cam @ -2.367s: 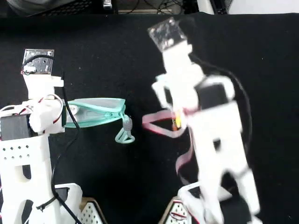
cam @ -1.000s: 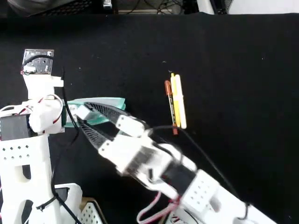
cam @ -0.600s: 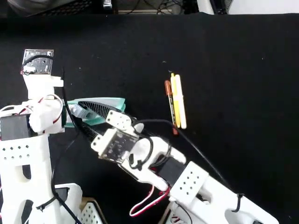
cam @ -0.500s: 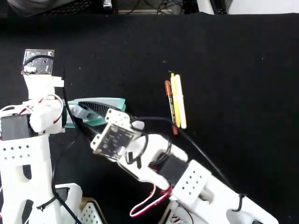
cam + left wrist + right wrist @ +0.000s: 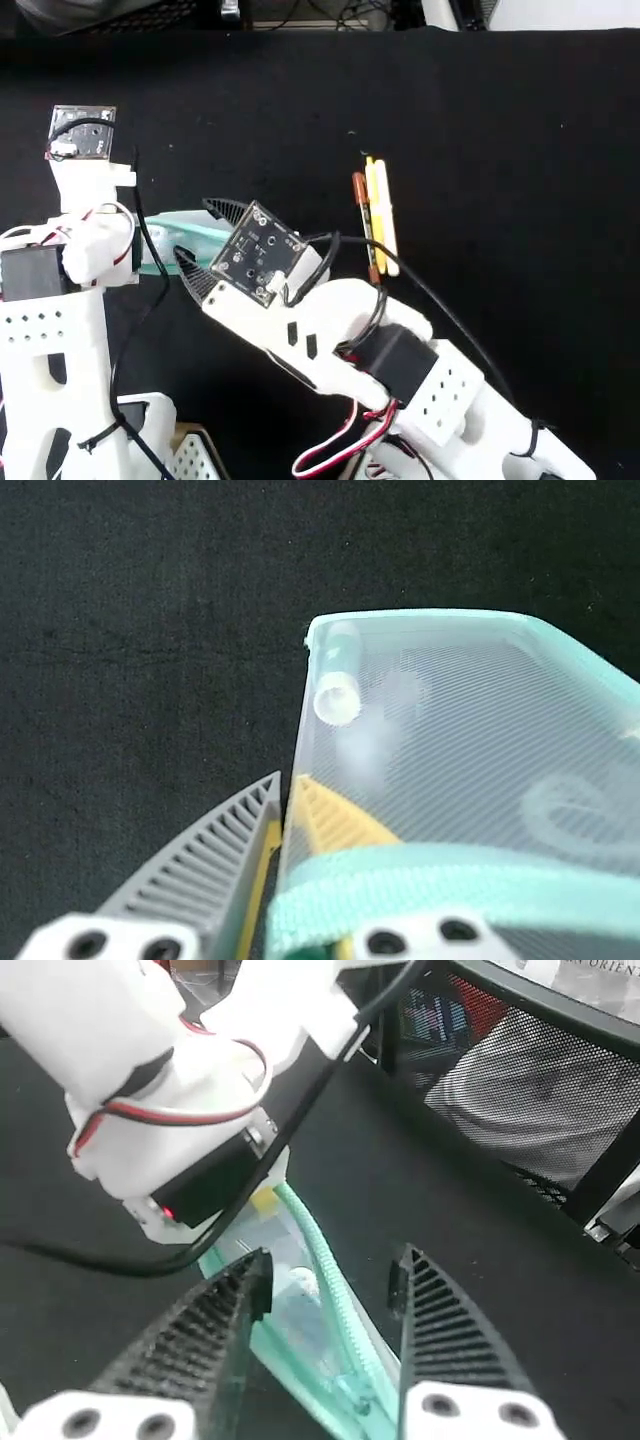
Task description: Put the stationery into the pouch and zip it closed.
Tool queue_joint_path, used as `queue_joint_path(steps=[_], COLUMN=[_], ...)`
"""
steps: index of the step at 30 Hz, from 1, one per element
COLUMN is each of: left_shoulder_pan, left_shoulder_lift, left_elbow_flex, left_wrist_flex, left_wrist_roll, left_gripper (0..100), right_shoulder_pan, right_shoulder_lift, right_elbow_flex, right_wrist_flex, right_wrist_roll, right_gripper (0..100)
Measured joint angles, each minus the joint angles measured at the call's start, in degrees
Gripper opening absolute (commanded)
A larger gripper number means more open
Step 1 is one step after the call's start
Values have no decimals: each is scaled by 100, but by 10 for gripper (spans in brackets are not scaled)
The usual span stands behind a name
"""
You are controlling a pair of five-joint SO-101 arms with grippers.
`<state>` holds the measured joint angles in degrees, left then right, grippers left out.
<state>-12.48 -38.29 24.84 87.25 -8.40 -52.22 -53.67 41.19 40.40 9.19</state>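
Pouch (image 5: 450, 740): teal, translucent, held above the black tabletop (image 5: 500, 150) by the left arm.
Left hand (image 5: 288, 785): clamped on the pouch's edge.
Right hand (image 5: 330, 1265): fingers spread apart, poised above the pouch, straddling its zip edge.
Stationery (image 5: 378, 215): three pens lying side by side on the tabletop, outside the pouch, beyond the right hand.

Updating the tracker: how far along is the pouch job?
Done: possibly one white cylinder inside the translucent teal zip pouch. In hand: left hand clamps the pouch; open right hand straddles its edge. Left: three slim pens, brown, yellow, cream, on the black table; then zipping.
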Motion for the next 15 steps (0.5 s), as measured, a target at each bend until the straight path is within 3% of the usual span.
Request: queue_joint_path(steps=[4,7,13,15], left_shoulder_pan=[0,0,0,0], left_shoulder_lift=[0,0,0,0], left_elbow_flex=[0,0,0,0], left_wrist_flex=[0,0,0,0], left_wrist_roll=[0,0,0,0], left_gripper=[30,30,30,30], right_shoulder_pan=[132,677,2796,3464], right_shoulder_lift=[0,0,0,0], right_elbow_flex=[-114,-343,-519,-519], right_wrist_flex=[53,53,62,132], right_wrist_roll=[-26,-26,-35,-44], right_gripper=[191,190,63,60])
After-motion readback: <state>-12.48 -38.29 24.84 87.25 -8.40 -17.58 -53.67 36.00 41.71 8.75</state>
